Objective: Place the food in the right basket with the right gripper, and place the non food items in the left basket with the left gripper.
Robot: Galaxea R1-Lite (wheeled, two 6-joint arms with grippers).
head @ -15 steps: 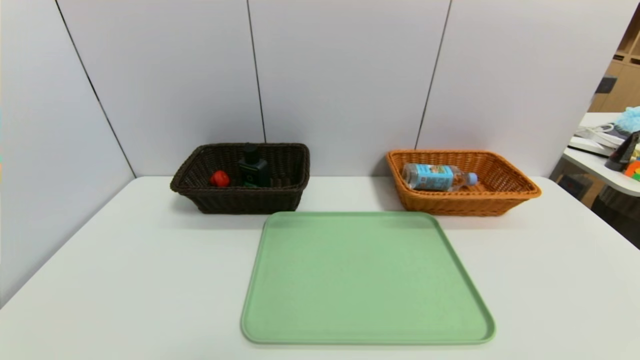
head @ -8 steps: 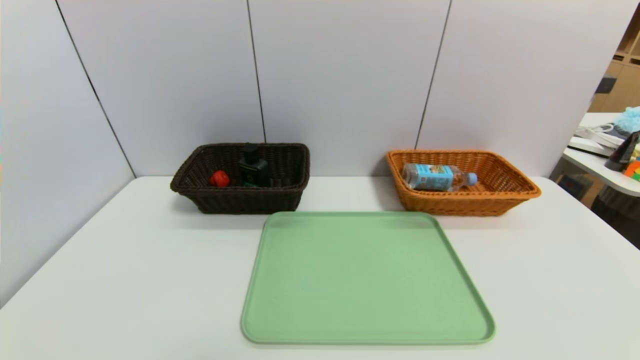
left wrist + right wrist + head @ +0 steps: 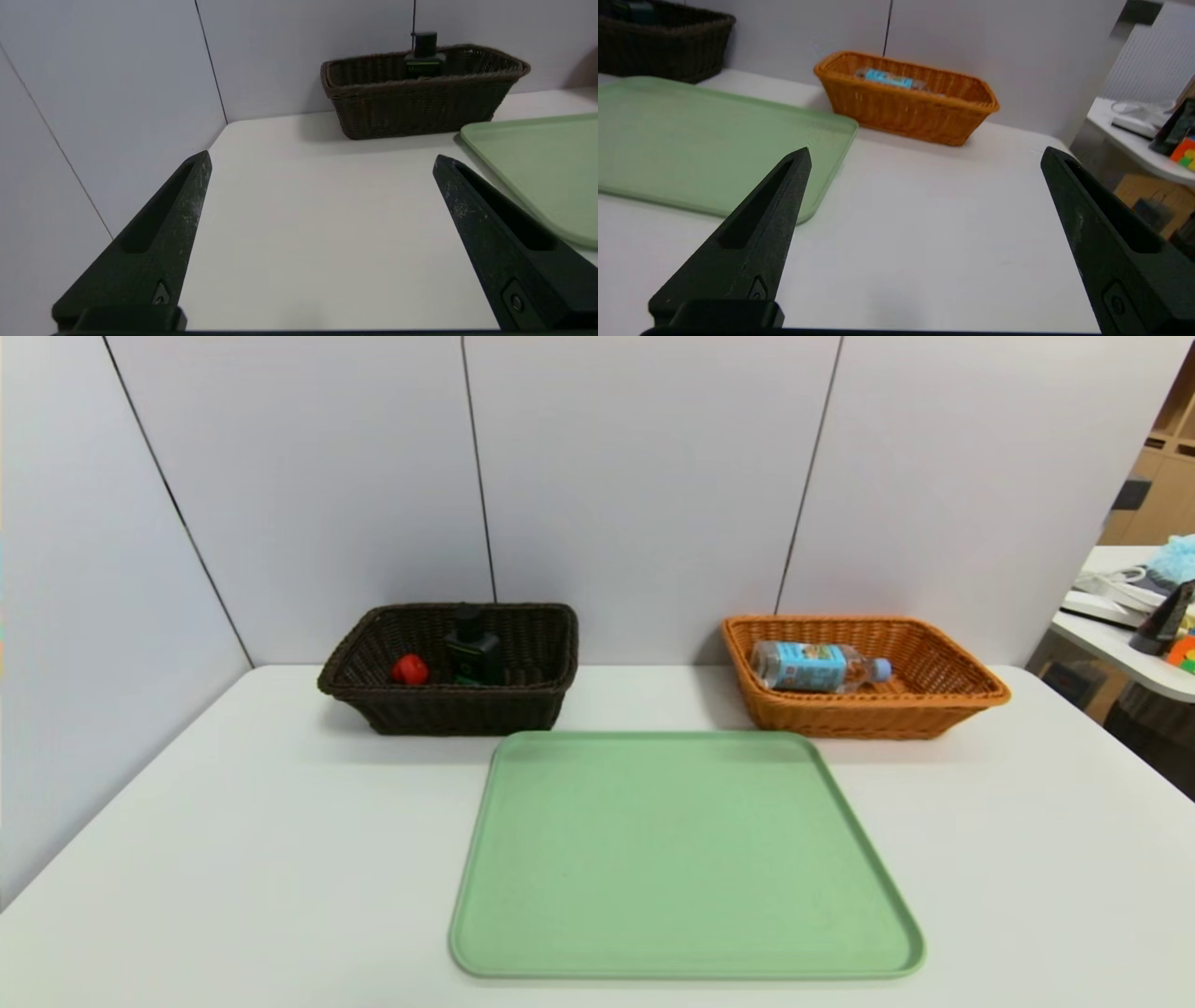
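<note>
Head view shows a white table (image 3: 233, 859) against grey wall panels (image 3: 644, 476), a green tray (image 3: 681, 859) before the dark basket (image 3: 448, 709) and orange basket (image 3: 868, 714); left gripper (image 3: 322, 158) and right gripper (image 3: 924, 151) hang with jaws wide, holding nothing.

The green tray (image 3: 686, 859) lies flat and bare in the middle of the white table (image 3: 233, 859), so its whole surface and the table strips on both sides of it give open passage. Just behind the tray's far-left corner stands the dark basket (image 3: 448, 705), its walls ringing an upright dark bottle (image 3: 473, 649) and a small red item (image 3: 410, 669), and just behind the far-right corner stands the orange basket (image 3: 868, 709) with a water bottle (image 3: 817, 665) lying inside. Behind the tray and both baskets the grey panel wall (image 3: 644, 476) closes the space, another panel closes the table's left edge, and a narrow gap of bare table stays free between the two baskets.
</note>
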